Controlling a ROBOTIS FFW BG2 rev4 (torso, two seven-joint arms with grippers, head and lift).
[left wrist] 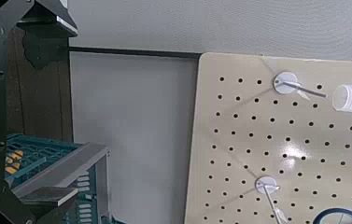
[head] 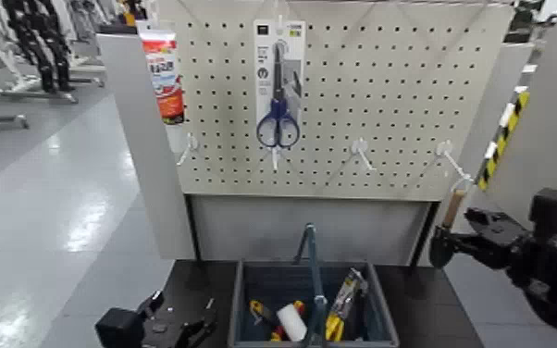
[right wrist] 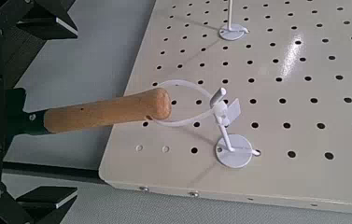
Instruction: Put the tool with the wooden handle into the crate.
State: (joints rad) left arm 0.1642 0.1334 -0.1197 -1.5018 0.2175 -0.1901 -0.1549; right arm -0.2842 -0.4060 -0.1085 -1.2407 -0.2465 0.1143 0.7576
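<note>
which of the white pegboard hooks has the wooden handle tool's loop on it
The rightmost hook, at the pegboard's right edge: the tool with the wooden handle hangs below it, held by the right gripper. The other hooks carry no such tool.

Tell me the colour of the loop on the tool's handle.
White; the loop on the tool with the wooden handle shows best in the right wrist view.

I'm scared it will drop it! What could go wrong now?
The tool with the wooden handle has its white loop around the hook, so pulling sideways might snag it. The right gripper holds only the dark head, so it might slip. The crate already holds tools.
</note>
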